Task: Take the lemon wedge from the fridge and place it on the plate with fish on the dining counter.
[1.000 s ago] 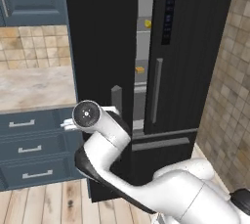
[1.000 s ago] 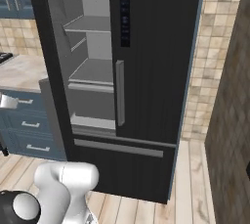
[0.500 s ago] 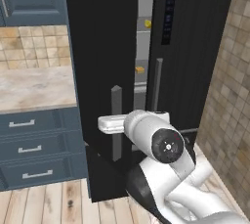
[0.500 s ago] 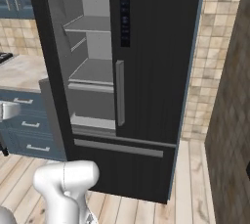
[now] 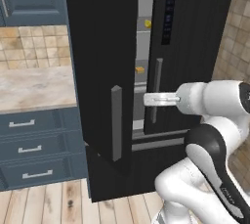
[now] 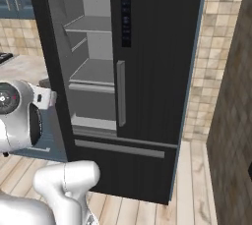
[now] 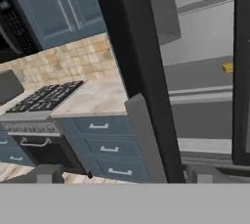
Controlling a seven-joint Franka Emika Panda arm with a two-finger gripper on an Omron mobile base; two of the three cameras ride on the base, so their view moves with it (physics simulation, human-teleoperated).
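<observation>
I am holding my gripper (image 5: 149,100) out in front of the fridge (image 6: 152,71), level with the middle of its right door handle (image 5: 156,90), and its pale body is pointing leftward toward the gap between the doors. The fingers are apart — the two light grey tips near the bottom corners of the hand view are standing far from each other and nothing is sitting between them. The left door (image 5: 105,66) is standing swung out, a slab of glossy black with a long grey bar handle (image 5: 116,123), and it is lying between my tool and the blue drawers (image 5: 34,149). The lemon wedge (image 5: 147,23) is sitting on an upper shelf inside, a tiny bright yellow speck above my gripper and deeper in; its curve and long axis are too small to read. Lower down, the darker orange-yellow chunk (image 5: 140,70) is resting on a middle shelf, closer to my gripper's height, and I am judging it the likelier thing to grab by mistake. The shelves are looking smooth, light grey and flat-edged, so I am expecting to rise and reach in through the narrow opening.
</observation>
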